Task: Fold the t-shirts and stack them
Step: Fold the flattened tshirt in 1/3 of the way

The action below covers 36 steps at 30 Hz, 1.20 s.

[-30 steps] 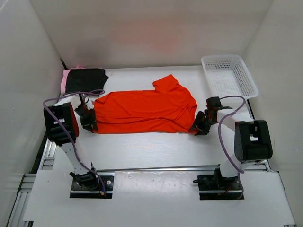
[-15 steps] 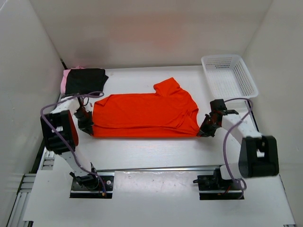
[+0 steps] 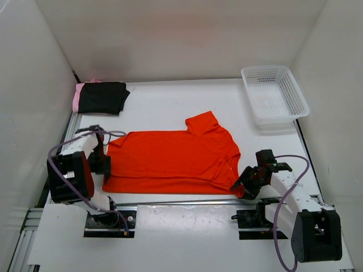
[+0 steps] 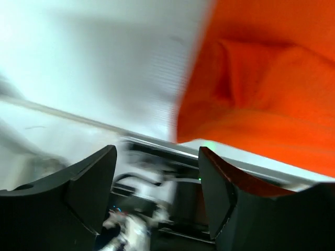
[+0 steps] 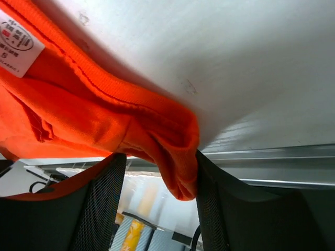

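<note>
Pulled toward the near edge of the table since a second ago, the orange-red t-shirt now lies flat with its lower hem almost at the metal rail, where before it sat mid-table. Both arms have drawn back with it: the left gripper sits at the shirt's left edge and the right gripper at its near right corner.

A white sewn-in label shows in the right wrist view, printed mostly in black. One character reads as an S or a 5, and the rest is too small to read.

In the left wrist view, which is blurred, the left jaws stand apart with nothing between them, and the shirt lies just beyond. The right jaws are also spread, with a loose fold of the shirt's ribbed edge hanging between them, unpinched.

The black t-shirt lies folded on the pink t-shirt in the far left corner, unchanged. The white basket stands at the far right.
</note>
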Each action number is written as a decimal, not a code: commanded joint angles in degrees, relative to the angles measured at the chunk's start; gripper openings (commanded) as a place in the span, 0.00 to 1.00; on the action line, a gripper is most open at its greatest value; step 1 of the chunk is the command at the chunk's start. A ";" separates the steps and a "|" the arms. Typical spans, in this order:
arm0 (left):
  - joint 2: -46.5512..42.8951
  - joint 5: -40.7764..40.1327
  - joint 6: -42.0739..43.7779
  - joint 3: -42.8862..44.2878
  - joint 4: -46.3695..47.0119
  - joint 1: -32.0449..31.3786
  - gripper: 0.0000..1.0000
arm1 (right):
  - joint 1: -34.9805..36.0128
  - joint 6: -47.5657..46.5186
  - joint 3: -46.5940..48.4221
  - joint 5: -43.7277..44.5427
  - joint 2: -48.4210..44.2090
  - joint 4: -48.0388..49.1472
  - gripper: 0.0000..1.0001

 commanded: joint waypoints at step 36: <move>39.47 18.00 0.10 60.44 11.38 -76.18 0.54 | -1.12 2.25 1.14 8.37 -2.07 -0.49 0.57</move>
